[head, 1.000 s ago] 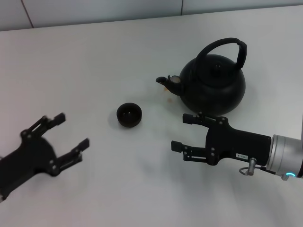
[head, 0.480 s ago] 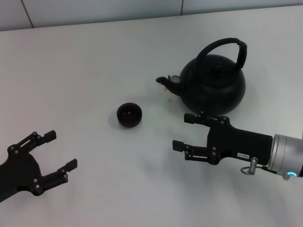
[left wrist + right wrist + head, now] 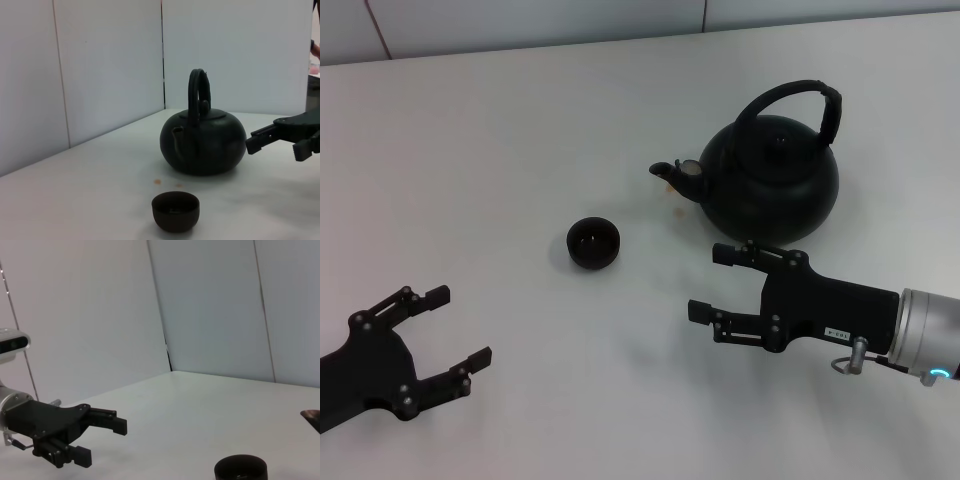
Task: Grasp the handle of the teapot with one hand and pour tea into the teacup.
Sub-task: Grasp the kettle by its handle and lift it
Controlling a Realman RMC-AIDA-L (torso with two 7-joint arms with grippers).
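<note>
My right hand [image 3: 715, 282]: fingers spread, empty, low beside the teapot [image 3: 772, 180]. Left hand [image 3: 445, 330]: spread, idle. Teacup [image 3: 593, 243]: tabletop [image 3: 500, 140], near spout. Step, I judge: approach; next needs rising to the handle [image 3: 790, 105].

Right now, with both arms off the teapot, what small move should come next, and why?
Probably lift the right gripper up and back toward the handle. It is open, low beside the teapot, holding nothing, and the handle arches above the pot. The left gripper sits far from the teacup.
</note>
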